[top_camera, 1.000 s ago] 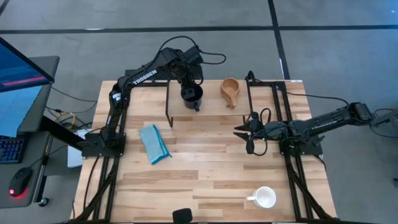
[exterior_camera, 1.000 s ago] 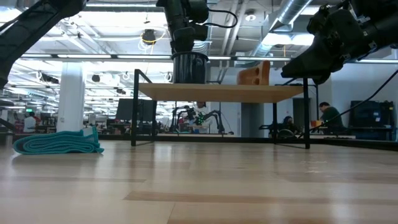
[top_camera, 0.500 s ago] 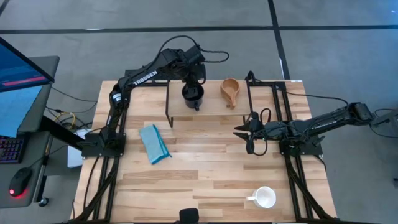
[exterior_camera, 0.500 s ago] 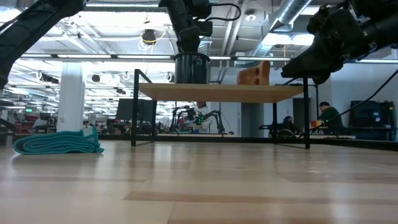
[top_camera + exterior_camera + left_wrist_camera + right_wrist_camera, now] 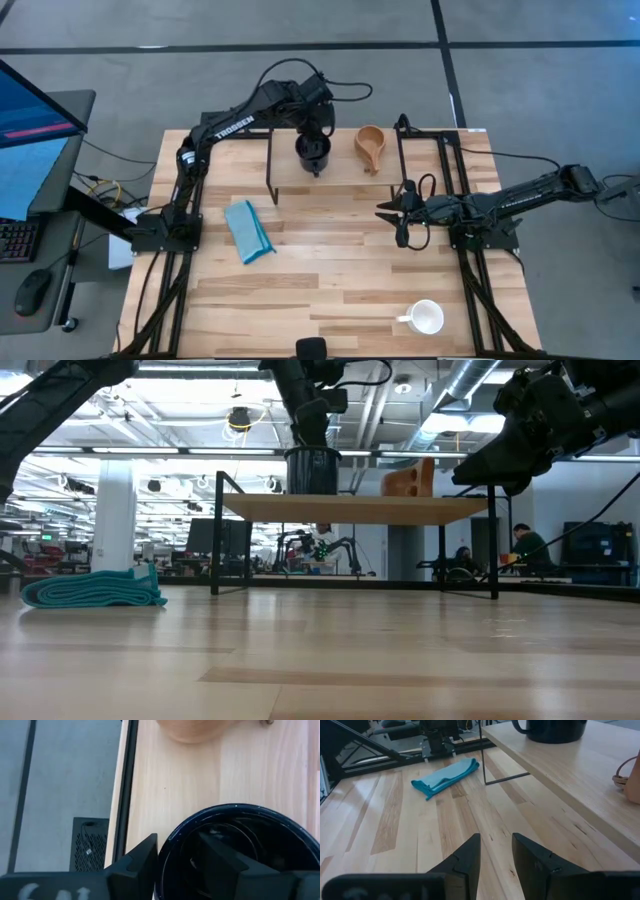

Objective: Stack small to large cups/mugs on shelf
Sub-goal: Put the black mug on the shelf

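The dark mug stands upright on the shelf's plank, at its left part, with my left gripper part open at its rim from above. The tan wooden cup rests on the plank to the mug's right and also shows in the low view. The white mug stands on the table at the near right. My right gripper hovers open and empty above the table, in front of the shelf's right end. My left gripper is part open at the dark mug's rim, one finger outside the wall and one finger inside. The fingers point down from above. The mug is upright, its base at the plank's top; whether it touches, I cannot tell.
A folded blue cloth lies on the table left of the shelf. The shelf's thin black legs stand on the table. Bare tabletop lies between the shelf and the near edge.
My left gripper has carried the dark mug a little toward the table's right along the plank, closer to the tan cup. The mug has stayed upright.
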`<state>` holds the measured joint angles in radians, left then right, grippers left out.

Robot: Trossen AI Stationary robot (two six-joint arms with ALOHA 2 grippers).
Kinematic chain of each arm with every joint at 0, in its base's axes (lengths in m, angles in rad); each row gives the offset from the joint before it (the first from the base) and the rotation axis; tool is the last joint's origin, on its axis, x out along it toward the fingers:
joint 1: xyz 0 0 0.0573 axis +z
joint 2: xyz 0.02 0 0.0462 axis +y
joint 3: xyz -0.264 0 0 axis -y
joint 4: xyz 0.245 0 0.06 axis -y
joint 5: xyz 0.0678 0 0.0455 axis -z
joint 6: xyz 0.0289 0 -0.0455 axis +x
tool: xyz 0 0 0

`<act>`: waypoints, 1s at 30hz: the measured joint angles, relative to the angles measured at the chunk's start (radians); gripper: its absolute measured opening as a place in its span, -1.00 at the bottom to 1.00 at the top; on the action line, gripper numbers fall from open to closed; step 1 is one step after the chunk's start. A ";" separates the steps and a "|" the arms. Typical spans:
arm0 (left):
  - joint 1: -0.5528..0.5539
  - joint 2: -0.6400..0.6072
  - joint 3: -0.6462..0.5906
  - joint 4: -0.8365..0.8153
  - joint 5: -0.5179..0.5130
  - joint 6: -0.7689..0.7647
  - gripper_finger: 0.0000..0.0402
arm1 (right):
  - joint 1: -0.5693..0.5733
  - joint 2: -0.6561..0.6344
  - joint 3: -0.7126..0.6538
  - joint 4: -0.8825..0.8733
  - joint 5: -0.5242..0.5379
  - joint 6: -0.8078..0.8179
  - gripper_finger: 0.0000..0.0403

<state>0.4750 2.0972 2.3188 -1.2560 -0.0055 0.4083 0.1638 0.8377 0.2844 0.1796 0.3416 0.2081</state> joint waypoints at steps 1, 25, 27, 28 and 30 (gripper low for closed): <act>-0.003 0.000 0.000 0.001 0.000 -0.001 -0.37 | 0.000 0.000 0.000 0.000 0.000 0.000 -0.33; -0.023 0.000 0.000 0.102 0.007 -0.044 -0.37 | 0.000 0.000 0.000 0.000 0.000 -0.006 -0.33; -0.023 0.000 0.000 0.106 0.007 -0.048 -0.37 | 0.000 0.000 0.000 0.000 0.000 -0.006 -0.33; -0.023 0.000 0.000 0.104 0.007 -0.049 -0.37 | 0.000 0.000 0.000 0.000 0.000 -0.006 -0.33; -0.022 0.000 0.000 0.104 0.006 -0.049 -0.37 | 0.000 0.000 0.000 -0.003 0.000 -0.006 -0.33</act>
<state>0.4526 2.0972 2.3188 -1.1518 0.0009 0.3589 0.1638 0.8375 0.2844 0.1770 0.3416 0.2016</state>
